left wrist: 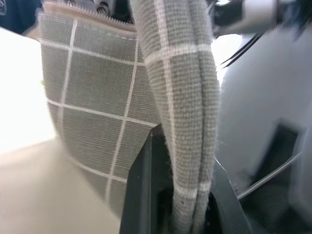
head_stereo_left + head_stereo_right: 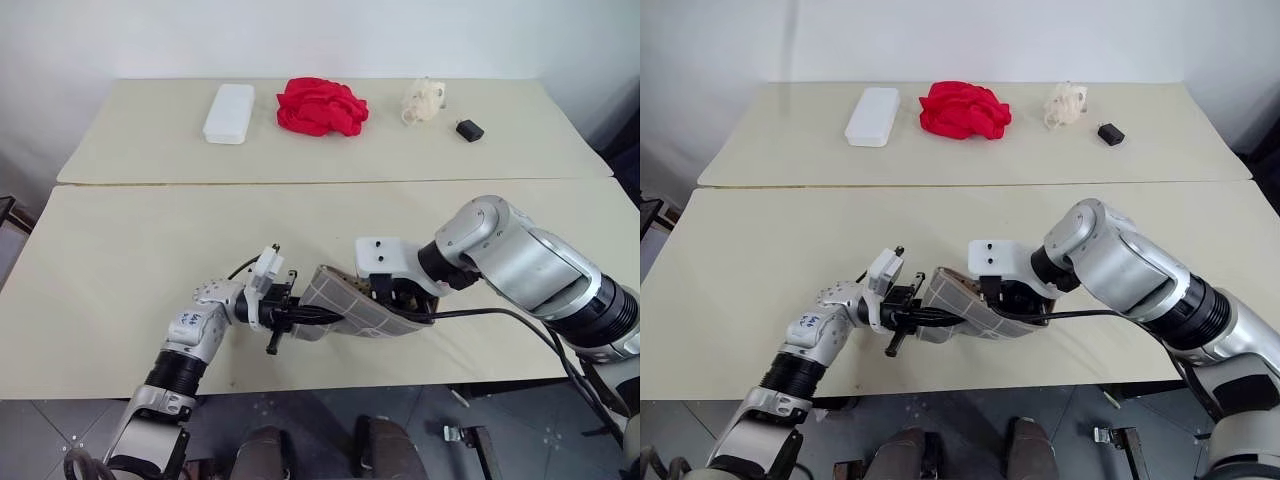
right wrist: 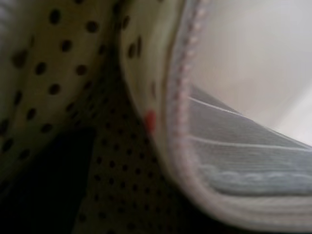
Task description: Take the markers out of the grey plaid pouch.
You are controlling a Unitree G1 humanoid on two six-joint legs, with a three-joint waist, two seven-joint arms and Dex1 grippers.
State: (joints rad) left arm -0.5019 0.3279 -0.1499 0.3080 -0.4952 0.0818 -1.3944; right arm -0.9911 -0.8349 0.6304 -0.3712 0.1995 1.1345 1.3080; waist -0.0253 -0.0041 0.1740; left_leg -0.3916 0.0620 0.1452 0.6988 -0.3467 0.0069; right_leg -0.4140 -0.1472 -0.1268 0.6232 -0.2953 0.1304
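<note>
Grey fabric crossed by thin white grid lines made up the pouch (image 2: 345, 300), a flat rectangular thing held up over the front table (image 2: 140, 260), between the two arms. Its mouth gaped on the right side, showing a cream lining dotted with black spots and a stitched zip edge. The left gripper (image 2: 318, 316) lay level and was clamped on the pouch's left end; in the left wrist view a fold of woven cloth stood pinched between its two black fingers (image 1: 141, 190). The right gripper (image 2: 400, 295) pointed down into the open mouth of the pouch, and its jaws stood wide apart, its wrist camera looking along the dotted lining, where a small red spot showed beside the seam. On the far table lay a plain white case (image 2: 229, 113) with rounded corners, a crumpled red cloth (image 2: 321, 106), a small cream-coloured tangle (image 2: 423, 101) and a small black object (image 2: 469, 130).
</note>
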